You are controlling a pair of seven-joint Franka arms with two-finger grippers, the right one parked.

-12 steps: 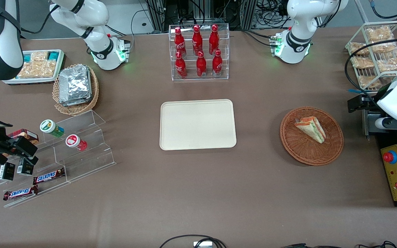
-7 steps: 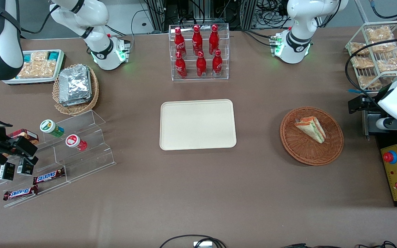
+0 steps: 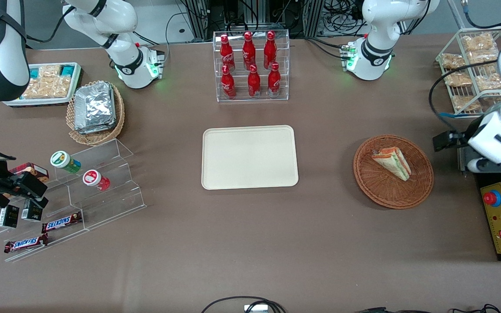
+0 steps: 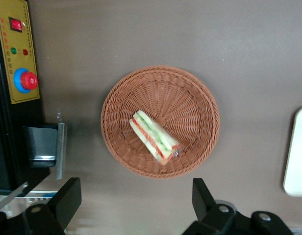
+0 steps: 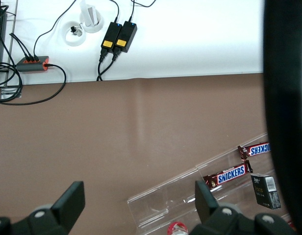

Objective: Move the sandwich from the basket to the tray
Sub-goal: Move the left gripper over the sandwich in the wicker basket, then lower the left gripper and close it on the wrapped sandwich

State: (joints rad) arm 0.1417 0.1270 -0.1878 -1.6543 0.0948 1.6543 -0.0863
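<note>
A brown table (image 3: 250, 243) backs onto cable clutter. The sandwich (image 4: 155, 136), pale bread with red and green layers, lies in the basket (image 4: 200, 98); the gripper (image 4: 136, 198), fingers spread, hovers above, well apart from the tray (image 3: 249, 157)

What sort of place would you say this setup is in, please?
Likely a robotics lab staged as a snack counter: cola bottles in a clear rack, a sandwich in a basket, and the gripper, open, above them.

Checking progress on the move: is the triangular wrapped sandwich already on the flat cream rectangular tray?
No, the triangular wrapped sandwich lies in the round reddish-brown wicker basket, the flat cream rectangular tray is bare, and the open end effector hangs above the basket.
</note>
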